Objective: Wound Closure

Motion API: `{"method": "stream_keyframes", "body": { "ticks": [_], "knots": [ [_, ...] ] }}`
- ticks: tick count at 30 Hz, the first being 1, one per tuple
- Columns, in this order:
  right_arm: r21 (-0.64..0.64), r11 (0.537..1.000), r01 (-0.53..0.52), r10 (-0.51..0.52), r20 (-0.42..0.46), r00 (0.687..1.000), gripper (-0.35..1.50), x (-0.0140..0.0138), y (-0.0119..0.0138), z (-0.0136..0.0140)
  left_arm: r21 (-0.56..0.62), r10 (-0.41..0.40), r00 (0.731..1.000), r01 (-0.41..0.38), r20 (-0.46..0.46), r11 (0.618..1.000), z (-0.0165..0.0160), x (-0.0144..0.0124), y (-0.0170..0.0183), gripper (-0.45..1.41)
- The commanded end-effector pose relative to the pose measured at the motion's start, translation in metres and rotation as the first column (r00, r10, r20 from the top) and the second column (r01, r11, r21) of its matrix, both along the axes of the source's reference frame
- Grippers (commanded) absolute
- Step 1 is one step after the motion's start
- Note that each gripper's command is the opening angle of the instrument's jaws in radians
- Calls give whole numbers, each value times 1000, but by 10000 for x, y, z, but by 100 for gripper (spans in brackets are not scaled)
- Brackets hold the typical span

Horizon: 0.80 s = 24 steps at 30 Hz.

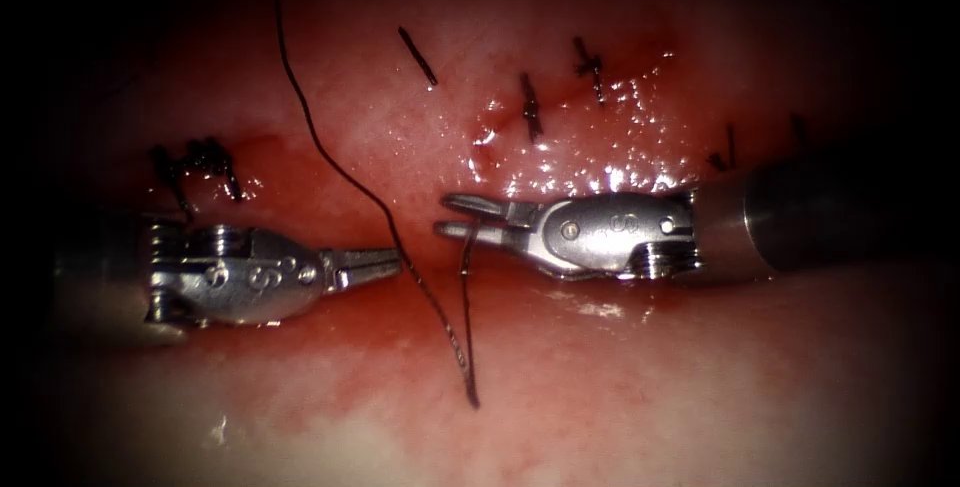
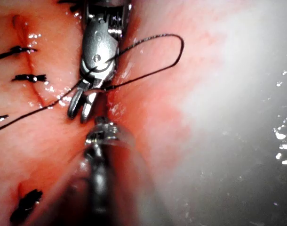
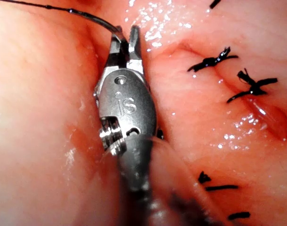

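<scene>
Thread point(image 1: 340, 172) first: where does it run?

It comes down from the top of the endoscope view, slants across the tissue point(image 1: 600, 387) between the two tools, turns sharply below them and climbs back to the right tool point(image 1: 452, 217).

What are the right tool's jaws doing?

They stand narrowly apart and clamp nothing. The short strand ends against the lower jaw. In the right wrist view the thread point(image 3: 87, 16) reaches the tip of one jaw of that tool point(image 3: 126, 40) from outside.

And the left tool point(image 1: 393, 263)?

Its jaws are pressed together and the tips are clear of the long strand. The thread is not pinched between them.

What lies around them?

Red fluid point(image 1: 380, 317) pools under both tools, and dark stitches point(image 1: 531, 107) cross the cut point(image 1: 485, 142) above the right tool. In the left wrist view the thread point(image 2: 179, 52) loops wide beside the right tool point(image 2: 81, 110).
</scene>
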<state>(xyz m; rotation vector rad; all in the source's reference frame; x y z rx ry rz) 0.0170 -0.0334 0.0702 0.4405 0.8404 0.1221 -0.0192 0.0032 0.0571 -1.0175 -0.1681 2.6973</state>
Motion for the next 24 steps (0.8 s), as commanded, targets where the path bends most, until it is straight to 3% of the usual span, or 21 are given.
{"method": "stream_keyframes", "body": {
  "ticks": [1,12,24],
  "knots": [
    [-2,1000,15,-15,-1,1000,-35,1,-16,8,3,1,1000,-1,0,1000,5,-6,-9,-28],
    [32,998,52,-54,62,997,-35,-33,-36,31,3,-2,1000,2,-1,1000,5,-8,-8,-28],
    [63,989,136,-142,111,984,-35,-42,-46,38,2,-2,1000,2,-1,1000,5,-8,-9,-28]
  ]
}}
